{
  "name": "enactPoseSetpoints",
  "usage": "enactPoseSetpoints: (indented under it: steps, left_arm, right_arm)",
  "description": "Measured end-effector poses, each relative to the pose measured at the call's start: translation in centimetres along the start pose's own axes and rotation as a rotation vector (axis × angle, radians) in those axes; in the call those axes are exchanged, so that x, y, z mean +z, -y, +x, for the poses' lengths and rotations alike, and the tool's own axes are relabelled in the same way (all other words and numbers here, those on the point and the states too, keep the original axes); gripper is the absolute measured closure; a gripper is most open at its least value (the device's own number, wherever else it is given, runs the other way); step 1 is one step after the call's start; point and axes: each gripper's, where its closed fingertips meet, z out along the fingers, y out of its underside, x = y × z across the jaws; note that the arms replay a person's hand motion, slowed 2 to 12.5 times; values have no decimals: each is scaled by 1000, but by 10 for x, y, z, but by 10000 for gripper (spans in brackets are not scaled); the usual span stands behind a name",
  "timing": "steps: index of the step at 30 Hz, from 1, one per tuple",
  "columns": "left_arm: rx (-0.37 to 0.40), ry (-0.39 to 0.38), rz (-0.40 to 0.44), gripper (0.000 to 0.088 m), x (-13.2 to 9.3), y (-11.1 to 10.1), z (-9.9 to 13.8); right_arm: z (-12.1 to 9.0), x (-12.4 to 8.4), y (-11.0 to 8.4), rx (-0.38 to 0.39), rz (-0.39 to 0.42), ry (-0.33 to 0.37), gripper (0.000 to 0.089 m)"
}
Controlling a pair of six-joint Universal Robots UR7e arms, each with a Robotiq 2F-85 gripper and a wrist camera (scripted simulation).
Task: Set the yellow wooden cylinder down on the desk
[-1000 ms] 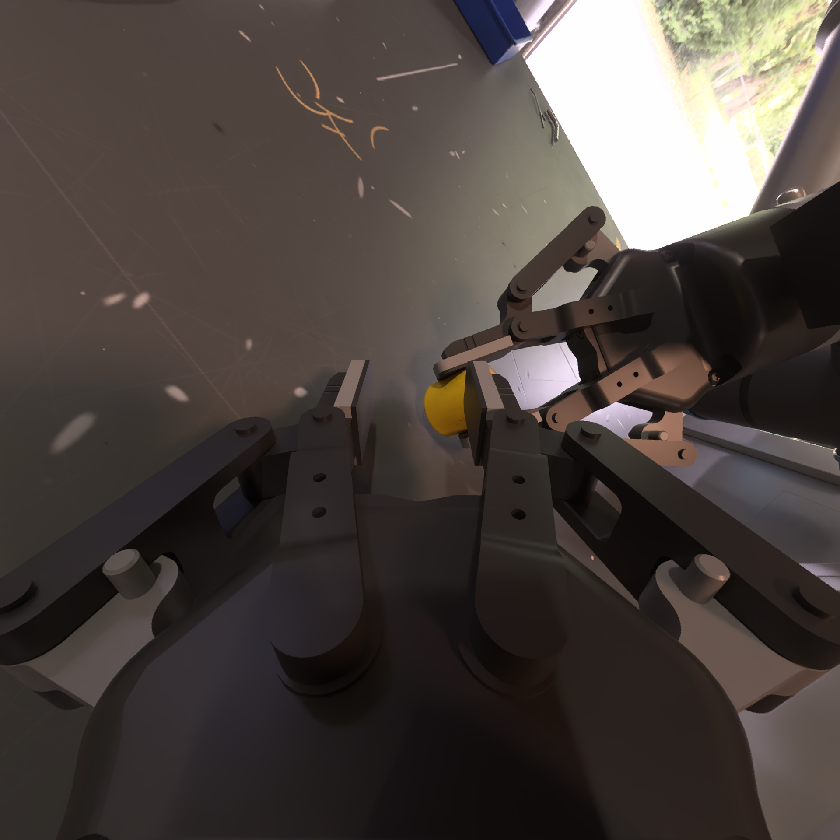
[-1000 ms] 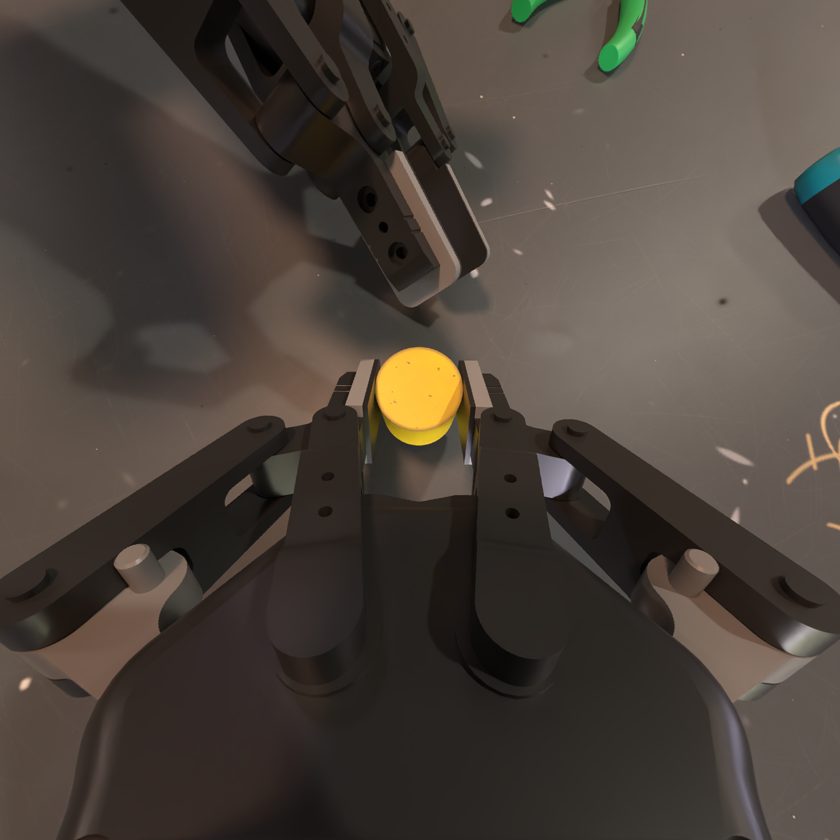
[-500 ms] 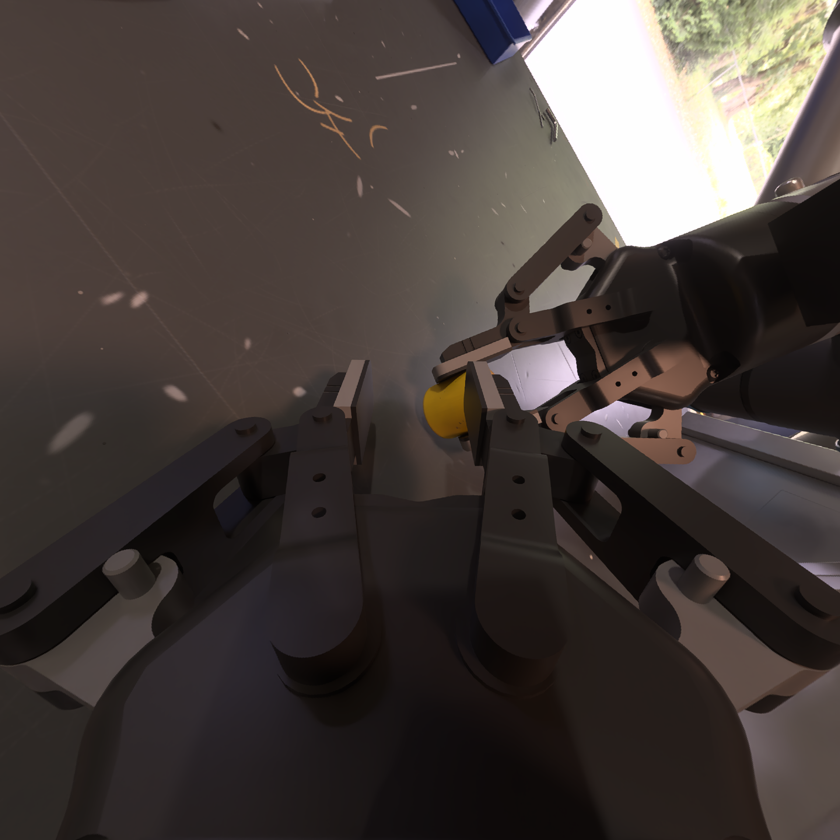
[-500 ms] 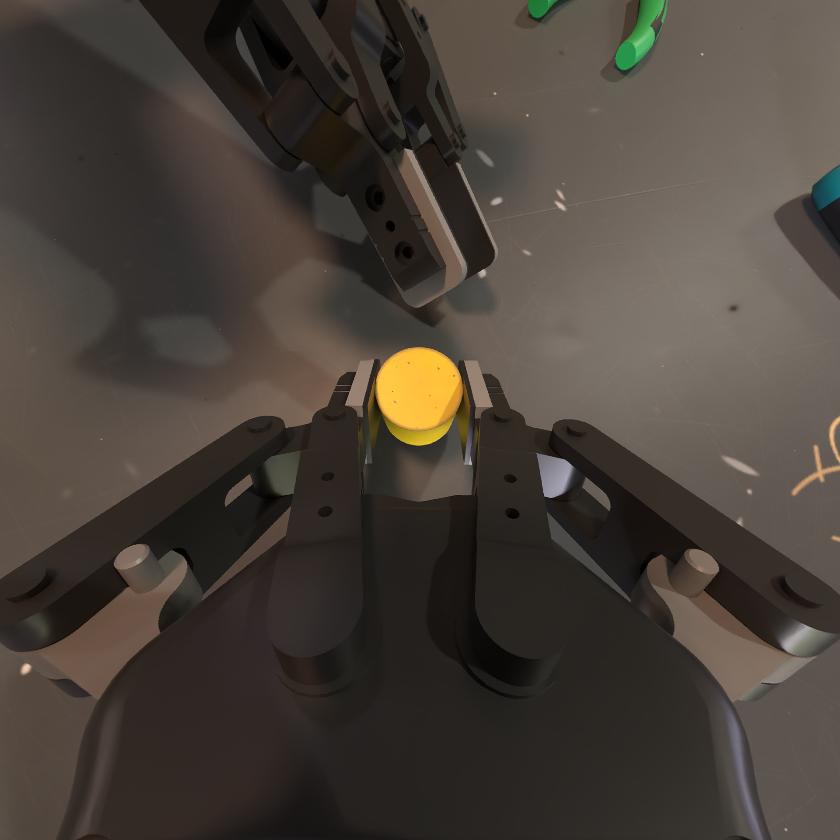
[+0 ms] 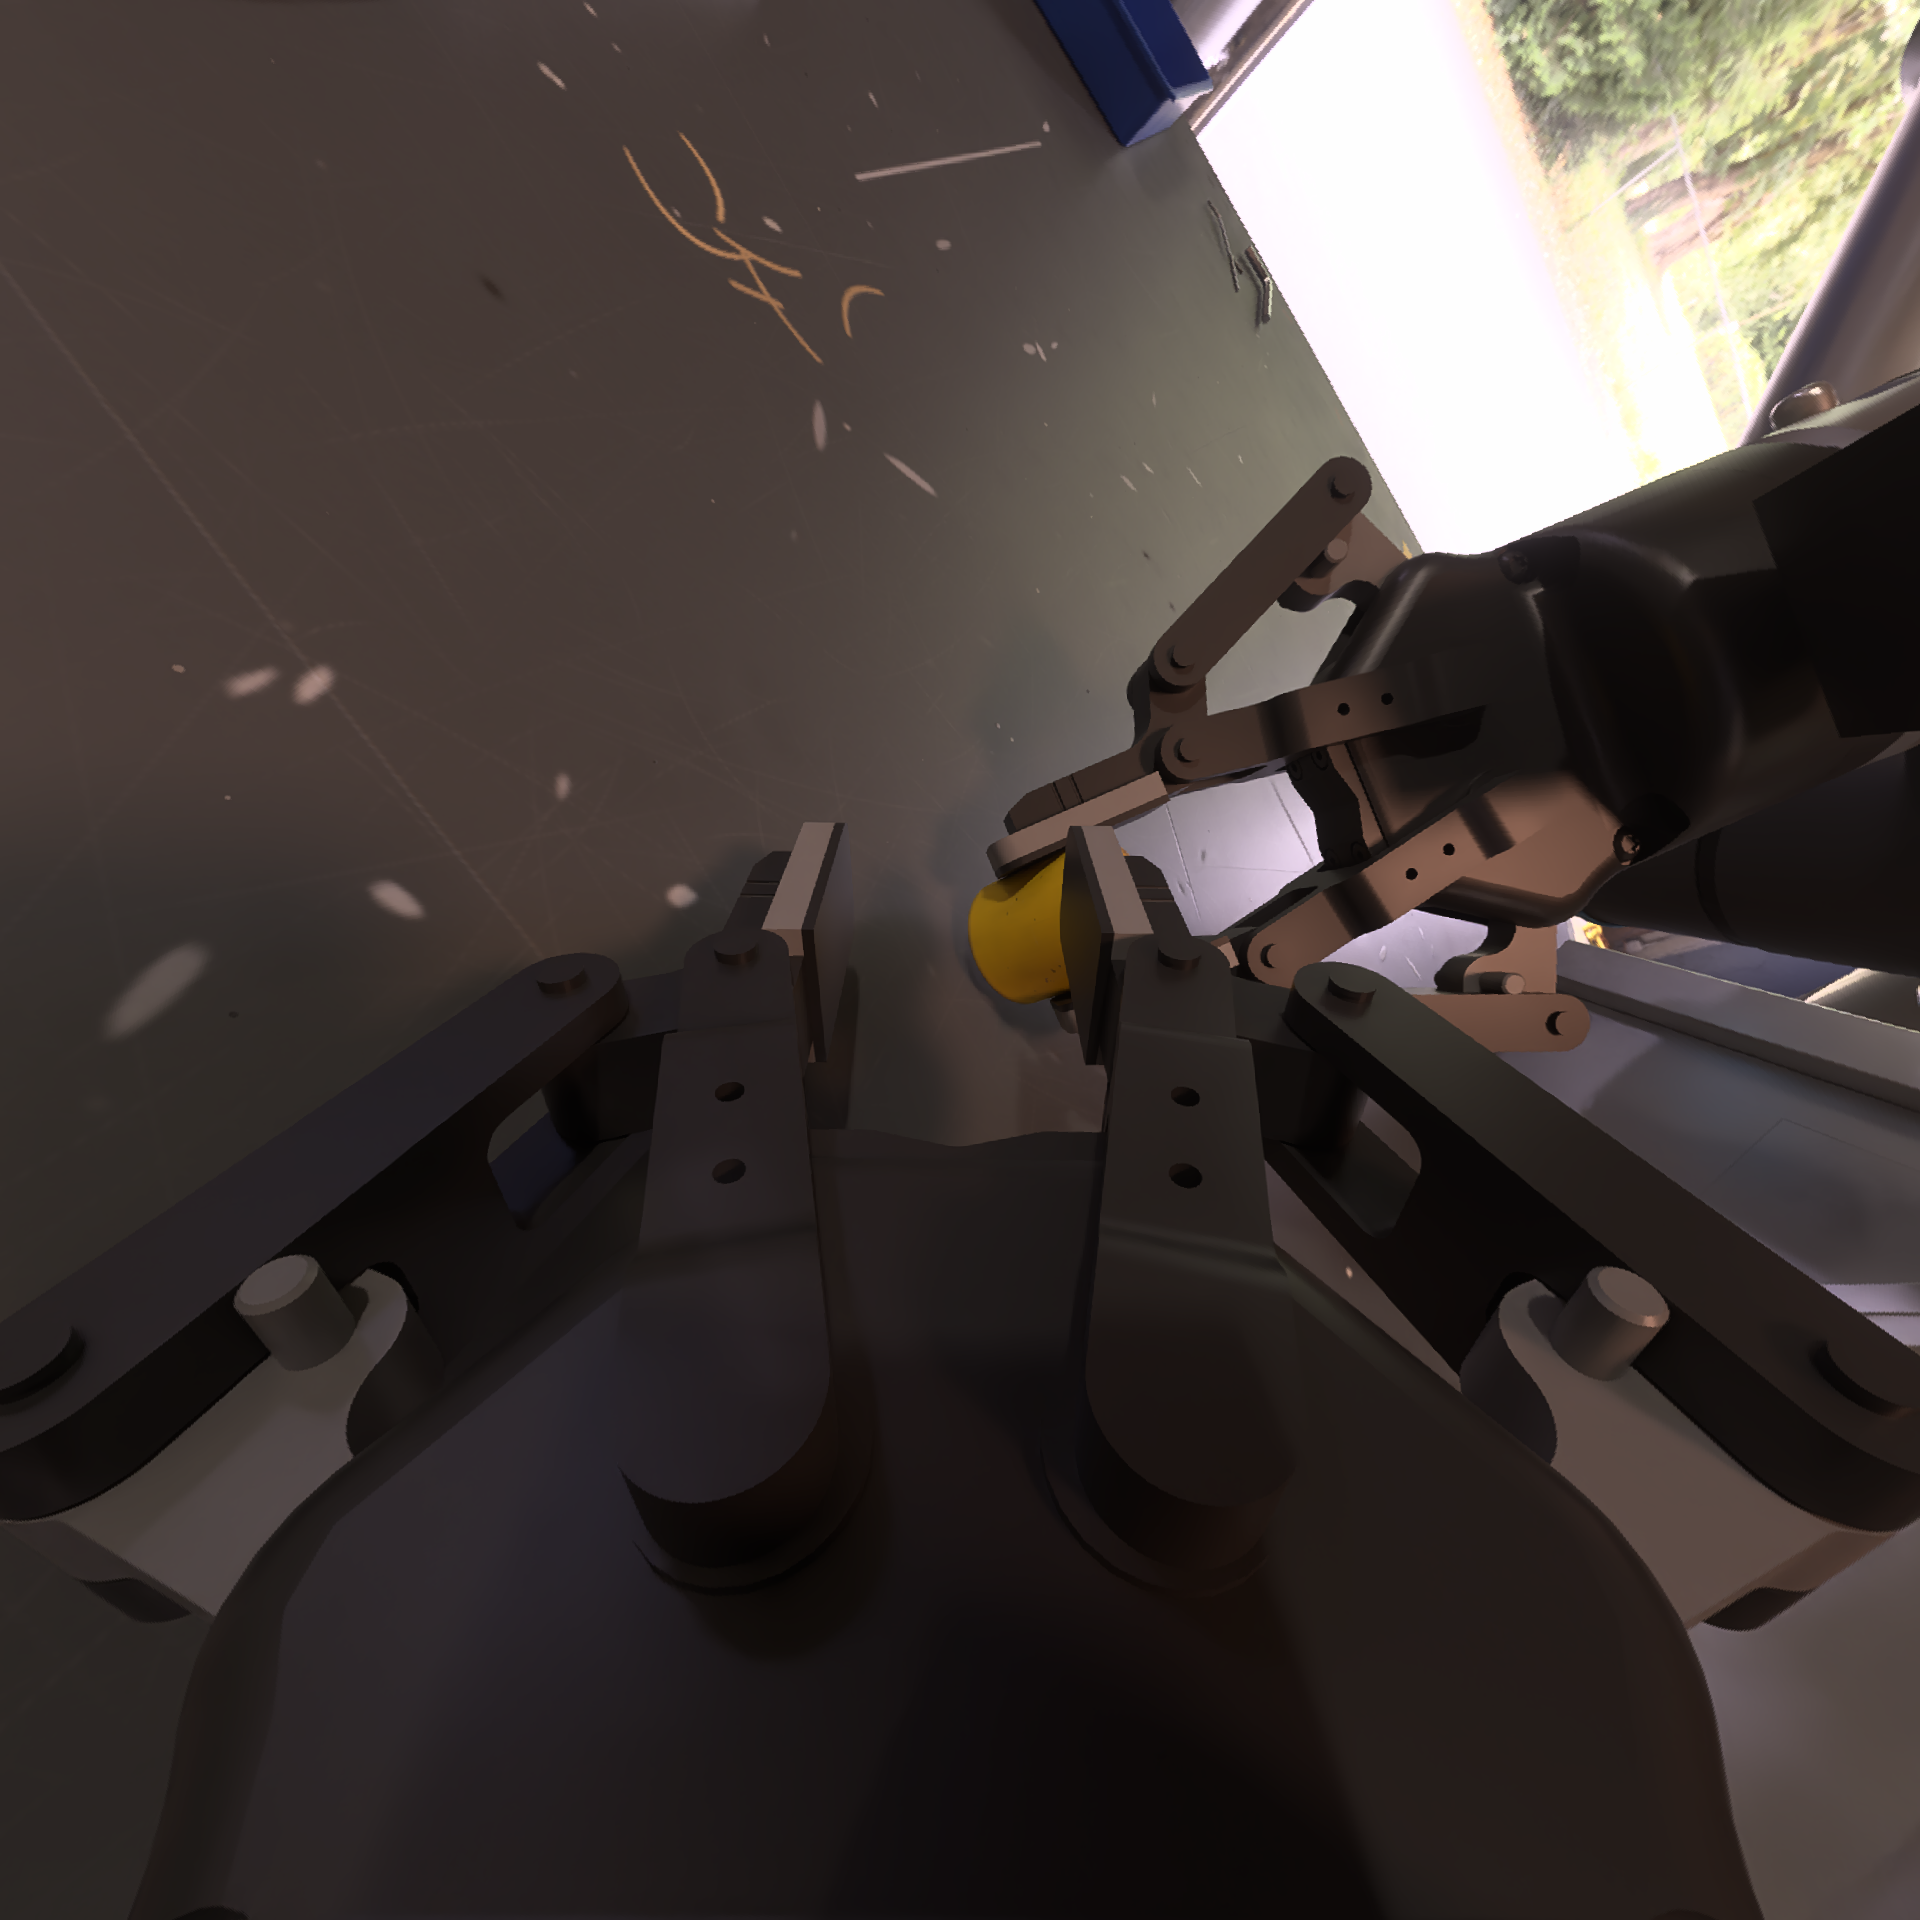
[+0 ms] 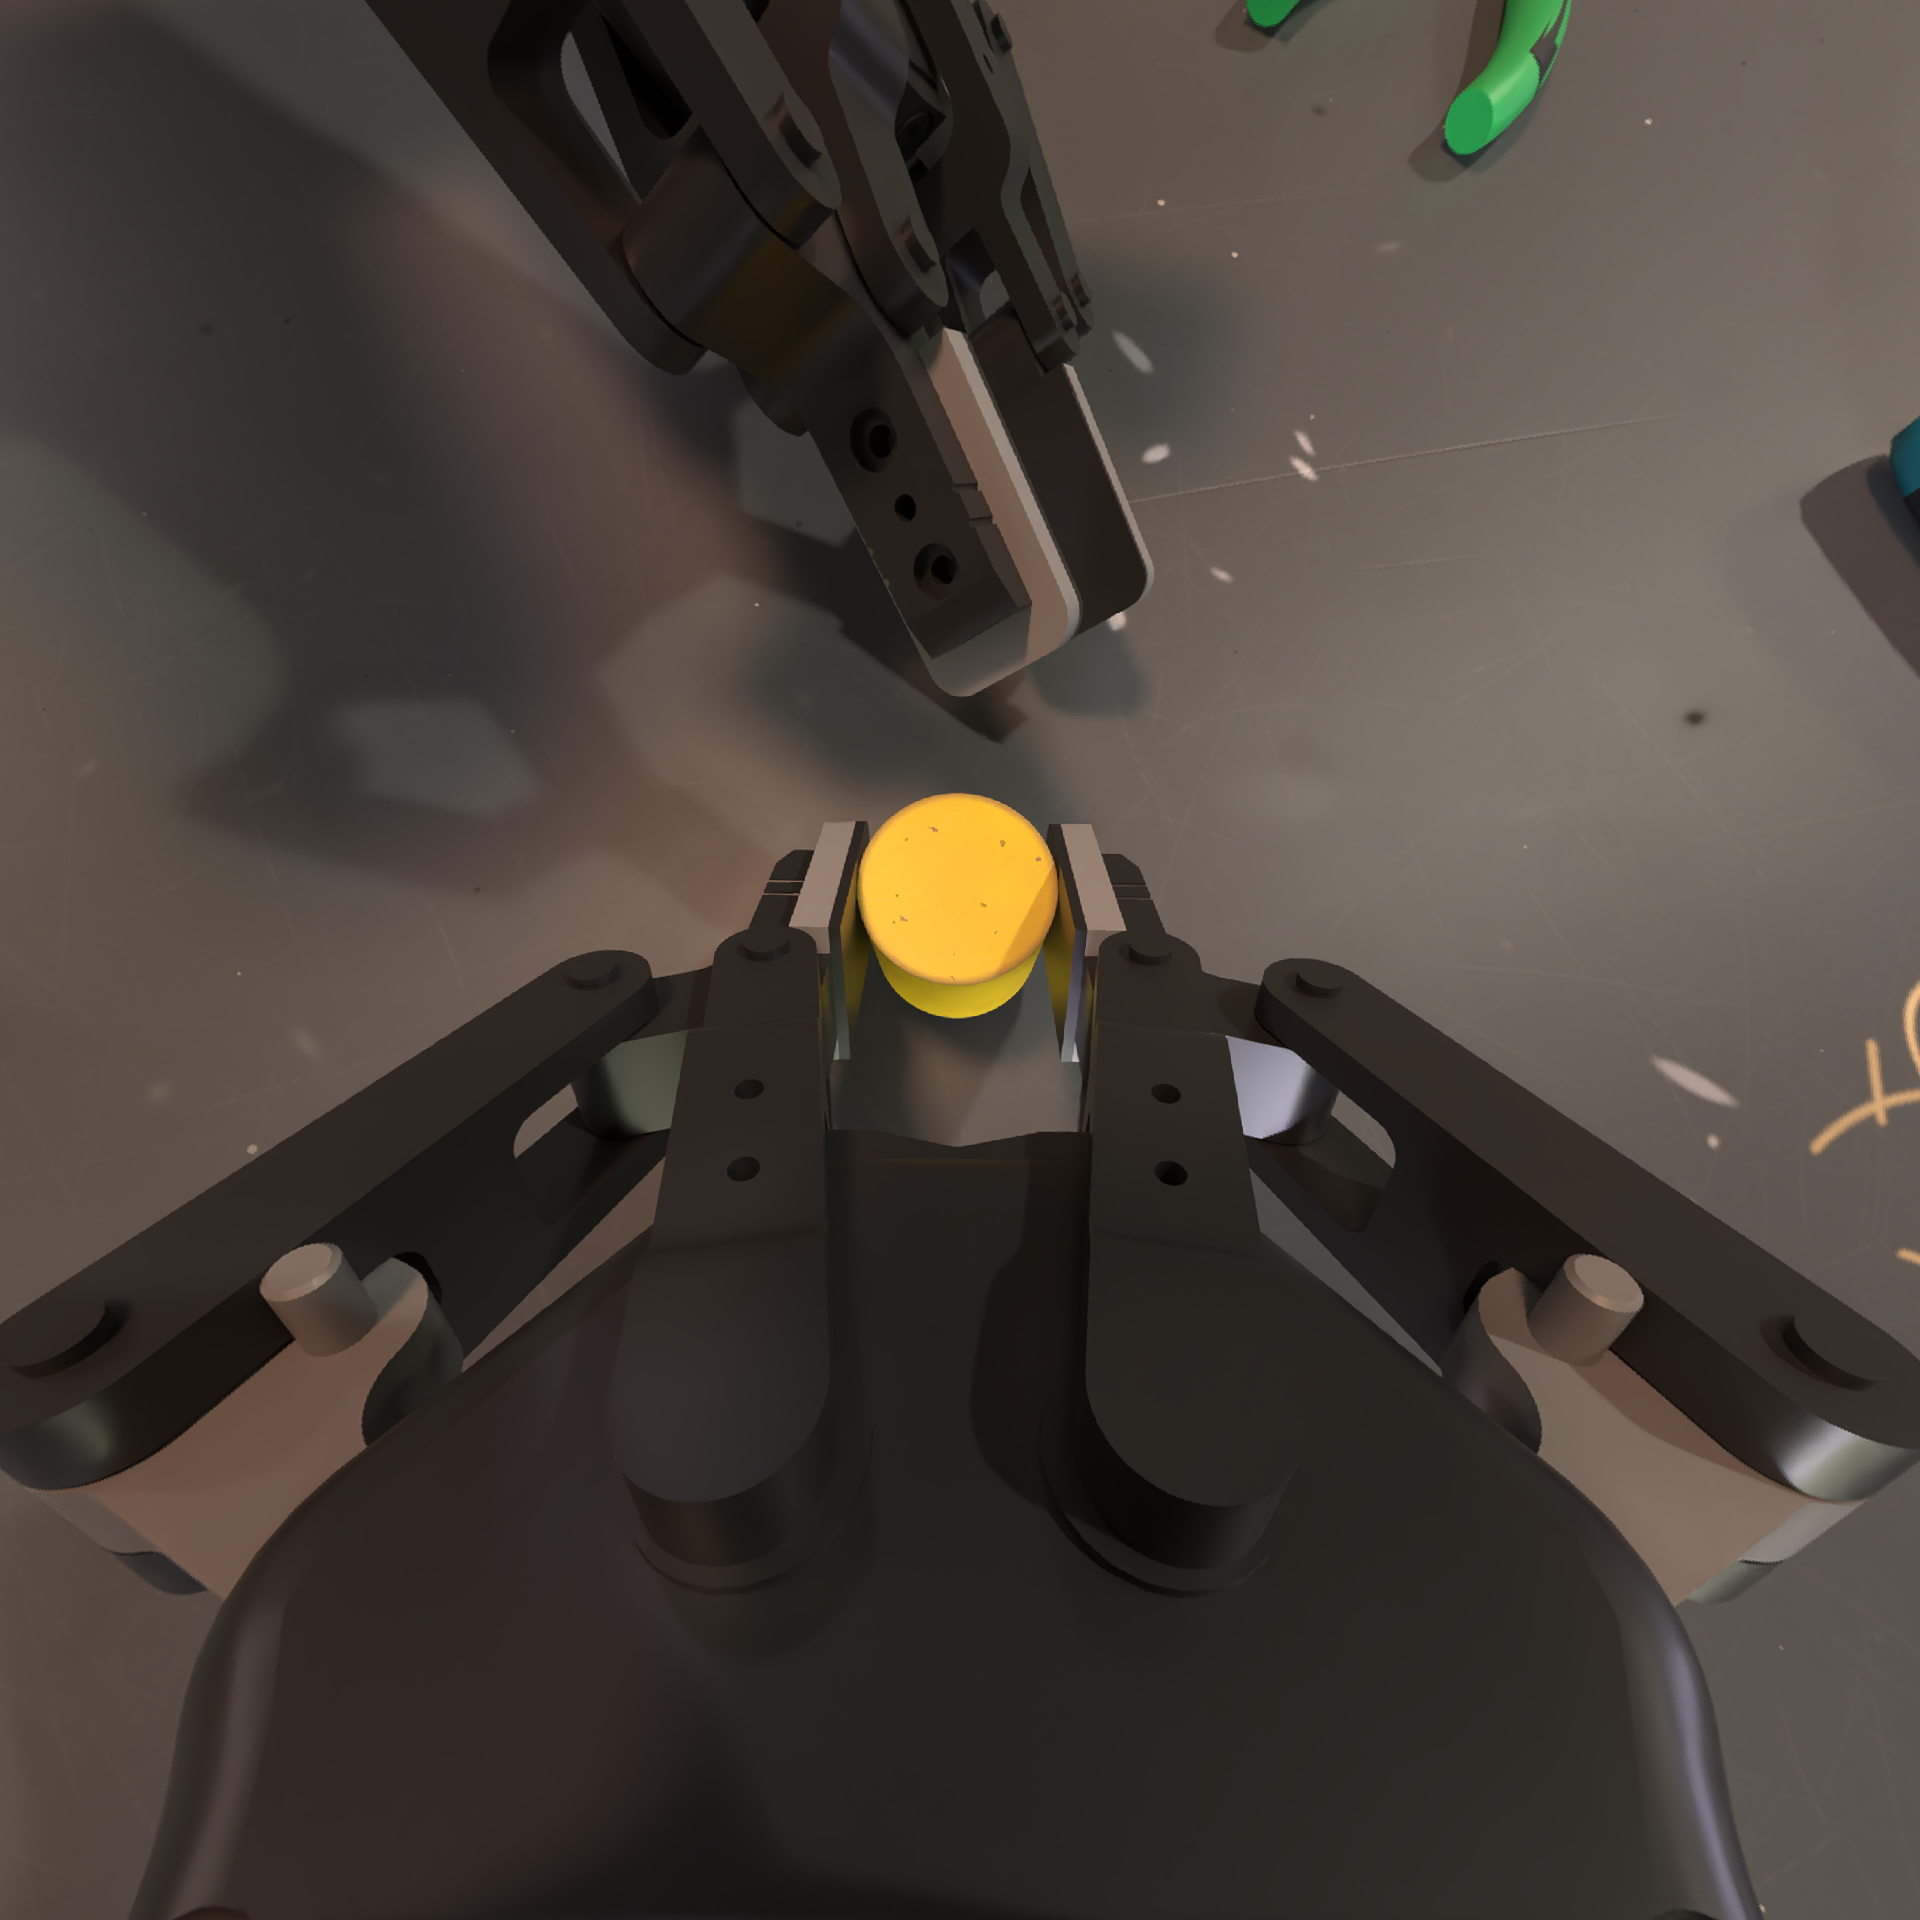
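Note:
The yellow wooden cylinder [image 6: 956,894] sits between the pads of my right gripper [image 6: 956,883], which is shut on it; its round end faces the camera. In the left wrist view the cylinder [image 5: 1013,935] shows just beyond my right fingertip, held by the right gripper [image 5: 1039,883], which reaches in from the right low over the dark desk [image 5: 416,520]. I cannot tell whether the cylinder touches the desk. My left gripper [image 5: 951,914] is open and empty, close beside the cylinder. It also shows edge-on in the right wrist view [image 6: 1029,644].
Green-handled pliers [image 6: 1496,94] lie at the top right and a teal object [image 6: 1907,457] at the right edge. A blue box [image 5: 1132,62] stands at the desk's far edge. The desk's edge runs along the right of the left wrist view.
The right gripper has drifted slightly with the cylinder; the pliers and desk marks shifted right in its view. The left gripper has stayed put and open.

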Motion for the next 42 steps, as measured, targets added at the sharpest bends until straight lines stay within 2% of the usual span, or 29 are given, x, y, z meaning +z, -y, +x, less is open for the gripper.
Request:
enactPoseSetpoints:
  steps: [18, 42]
  left_arm:
    - [4, 4, -4, 517, 0, -1, 0]
    - [7, 7, -5, 520, 0, -1, 0]
  right_arm:
    - [0, 0, 4, 20, 16, 27, 593]
    - [2, 2, 0, 29, 2, 35, 593]
